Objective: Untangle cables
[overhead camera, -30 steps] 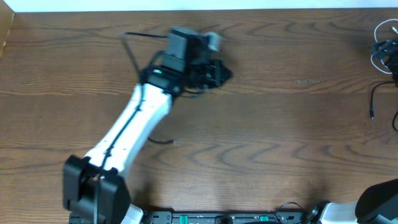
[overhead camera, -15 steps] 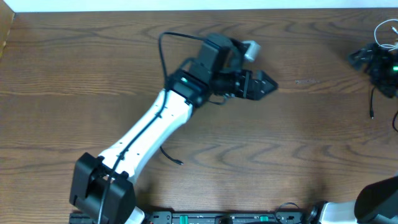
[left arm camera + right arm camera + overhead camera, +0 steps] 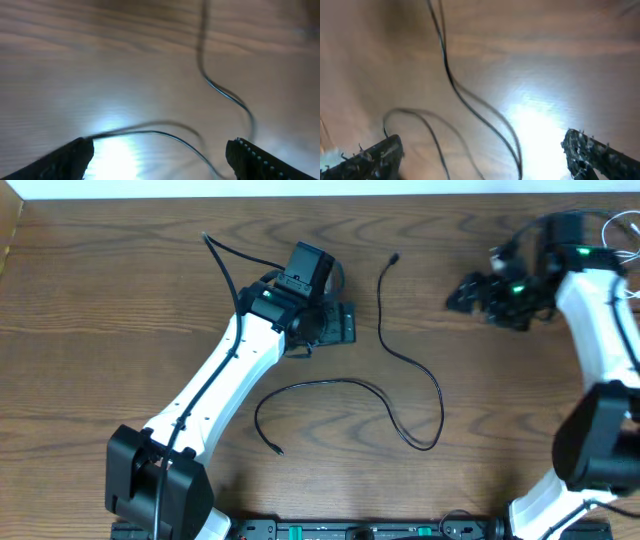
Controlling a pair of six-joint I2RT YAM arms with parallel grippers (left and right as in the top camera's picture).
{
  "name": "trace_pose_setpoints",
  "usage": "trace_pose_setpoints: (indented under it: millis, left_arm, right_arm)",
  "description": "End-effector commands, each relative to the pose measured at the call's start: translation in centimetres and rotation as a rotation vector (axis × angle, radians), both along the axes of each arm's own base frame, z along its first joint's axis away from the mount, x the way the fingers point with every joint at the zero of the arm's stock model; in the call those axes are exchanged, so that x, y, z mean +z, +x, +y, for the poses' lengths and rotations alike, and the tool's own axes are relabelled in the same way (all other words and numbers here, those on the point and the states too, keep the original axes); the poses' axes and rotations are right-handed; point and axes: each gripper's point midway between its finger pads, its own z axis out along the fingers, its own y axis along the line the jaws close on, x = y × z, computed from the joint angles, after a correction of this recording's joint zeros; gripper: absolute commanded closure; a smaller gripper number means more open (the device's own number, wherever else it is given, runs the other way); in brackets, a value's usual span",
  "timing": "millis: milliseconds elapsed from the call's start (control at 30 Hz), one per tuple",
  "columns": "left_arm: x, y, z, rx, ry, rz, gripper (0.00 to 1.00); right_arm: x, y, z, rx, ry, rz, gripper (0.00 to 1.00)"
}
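A thin black cable point(image 3: 384, 346) lies loose on the wood table. It runs from a small plug point(image 3: 395, 257) at the back down into a long loop, and its other end point(image 3: 278, 450) rests near the front. My left gripper point(image 3: 347, 323) hovers just left of it, open and holding nothing. In the left wrist view the cable point(image 3: 220, 92) curves across the table beneath the left gripper point(image 3: 160, 161). My right gripper point(image 3: 462, 292) stands open to the right of the plug. The right wrist view shows black strands point(image 3: 470, 107) below the empty right gripper point(image 3: 485, 156). A bit of white cord point(image 3: 618, 218) shows at the back right.
The left arm's own thicker black lead point(image 3: 222, 258) arcs up behind its wrist. The table's back edge point(image 3: 150, 197) runs along the top of the overhead view. The right arm point(image 3: 600, 320) stretches along the right side.
My left gripper has opened and let go of the black cable, then drawn back to the left. The cable now lies spread out. My right arm has swung in from the far right.
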Motion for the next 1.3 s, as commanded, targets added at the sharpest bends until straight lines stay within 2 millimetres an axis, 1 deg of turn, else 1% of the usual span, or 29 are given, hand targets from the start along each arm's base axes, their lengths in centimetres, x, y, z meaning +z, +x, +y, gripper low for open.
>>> trace_pose_setpoints:
  millis: [0,133,200,300,333,433,600,667,767,833,900,967,1033,1133,1167,1200,1267]
  left_arm:
    - [0.8,1.7,3.2,0.092,0.098,-0.066,0.10]
    - [0.8,2.5,5.2,0.158,0.094,-0.060,0.09]
    - [0.8,2.8,6.0,0.179,0.095,-0.059,0.09]
    - [0.8,3.1,6.9,0.202,0.096,-0.058,0.09]
    - [0.7,3.2,7.1,0.209,0.096,-0.057,0.09]
    - [0.7,3.2,7.2,0.210,0.096,-0.057,0.08]
    - [0.7,3.2,7.2,0.210,0.096,-0.057,0.08]
    - [0.7,3.2,7.2,0.210,0.096,-0.057,0.08]
    - [0.7,3.2,7.2,0.210,0.096,-0.057,0.08]
    - [0.7,3.2,7.2,0.210,0.096,-0.057,0.07]
    - [0.7,3.2,7.2,0.210,0.096,-0.057,0.07]
    - [0.7,3.2,7.2,0.210,0.096,-0.057,0.07]
    - [0.7,3.2,7.2,0.210,0.096,-0.057,0.07]
    - [0.7,3.2,7.2,0.210,0.096,-0.057,0.07]
    - [0.7,3.2,7.2,0.210,0.096,-0.057,0.07]
    - [0.7,3.2,7.2,0.210,0.096,-0.057,0.07]
    - [0.7,3.2,7.2,0.210,0.096,-0.057,0.07]
  right_arm:
    - [-1.6,-1.4,1.2,0.081,-0.060,0.066,0.04]
    - [-3.5,-4.2,0.8,0.124,-0.201,0.196,0.09]
    - [-4.3,-5.1,0.8,0.150,-0.247,0.227,0.11]
    - [-5.8,-6.3,1.3,0.190,-0.293,0.251,0.19]
    - [-6.8,-6.9,1.8,0.210,-0.301,0.256,0.28]
    - [-8.5,-7.6,2.7,0.214,-0.303,0.261,0.32]
    - [-11.0,-8.2,3.2,0.202,-0.363,0.242,0.36]
    - [-11.8,-8.6,3.6,0.220,-0.370,0.235,0.40]
    - [-12.7,-9.4,4.1,0.233,-0.380,0.234,0.53]
    - [-13.2,-9.6,3.8,0.204,-0.418,0.244,0.60]
    - [-13.5,-9.7,3.4,0.182,-0.451,0.244,0.71]
    - [-13.5,-9.4,3.5,0.183,-0.461,0.229,0.83]
    - [-13.5,-8.9,3.6,0.178,-0.461,0.209,0.99]
    - [-13.5,-7.9,3.7,0.103,-0.450,0.193,0.99]
    - [-13.2,-7.3,3.7,0.067,-0.436,0.184,0.99]
    - [-12.7,-6.5,3.8,0.044,-0.417,0.171,0.99]
    - [-10.8,-4.2,4.1,0.009,-0.353,0.123,0.99]
